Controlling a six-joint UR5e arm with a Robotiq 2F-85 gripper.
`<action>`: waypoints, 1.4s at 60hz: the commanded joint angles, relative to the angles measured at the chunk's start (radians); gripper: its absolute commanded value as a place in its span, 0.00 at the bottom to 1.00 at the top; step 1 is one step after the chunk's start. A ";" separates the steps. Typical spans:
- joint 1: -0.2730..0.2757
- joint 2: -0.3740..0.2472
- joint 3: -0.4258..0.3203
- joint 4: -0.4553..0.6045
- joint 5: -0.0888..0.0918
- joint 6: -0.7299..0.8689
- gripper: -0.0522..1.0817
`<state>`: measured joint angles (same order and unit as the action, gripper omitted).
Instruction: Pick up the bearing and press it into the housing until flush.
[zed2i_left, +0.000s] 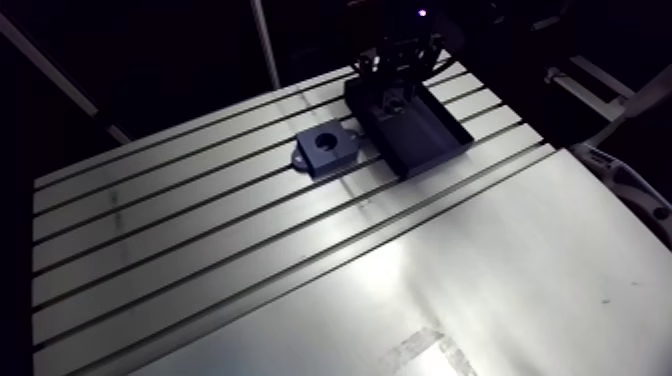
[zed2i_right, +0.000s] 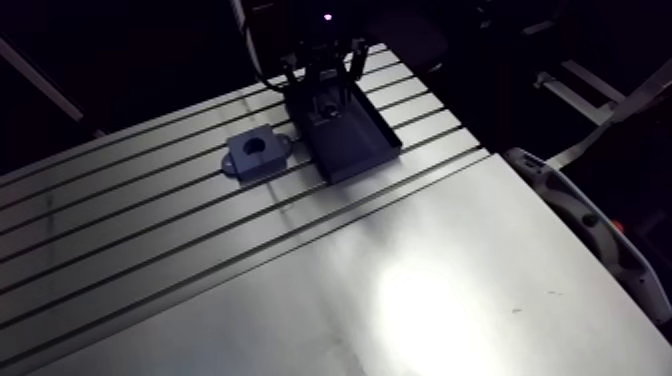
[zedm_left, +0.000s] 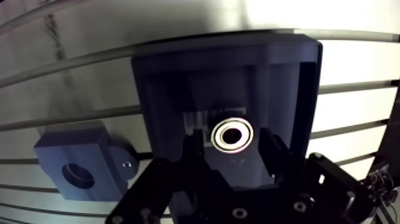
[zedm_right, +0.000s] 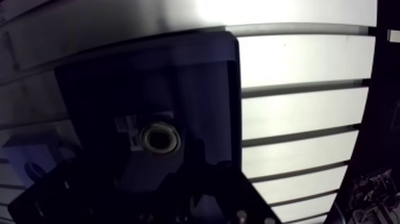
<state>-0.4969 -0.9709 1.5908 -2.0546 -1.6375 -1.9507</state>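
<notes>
The bearing (zedm_left: 233, 134), a small shiny ring, lies flat on the floor of a dark open tray (zedm_left: 226, 50). My gripper (zedm_left: 233, 148) hangs low inside the tray, open, with one finger on each side of the bearing and a small gap showing on both sides. The housing (zedm_left: 77, 170), a dark blue block with a round bore on top and a side ear, sits on the table just beside the tray. In the arm view the gripper (zed2i_left: 395, 95) comes down into the far end of the tray (zed2i_left: 430, 135), and the housing (zed2i_left: 325, 148) stands to its left.
The slotted aluminium table (zed2i_left: 200, 250) stretches toward the near side, with a smooth plate (zed2i_left: 520, 280) at the near right. The tray's raised walls stand close around the fingers. A white machine part (zed2i_left: 630, 185) sits at the table's right edge.
</notes>
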 joint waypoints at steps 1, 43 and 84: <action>0.000 0.001 -0.001 0.000 0.000 0.000 0.41; 0.001 0.009 -0.004 0.000 0.000 0.000 0.48; 0.001 0.012 -0.010 0.000 0.000 0.000 0.51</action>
<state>-0.4960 -0.9602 1.5824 -2.0548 -1.6375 -1.9505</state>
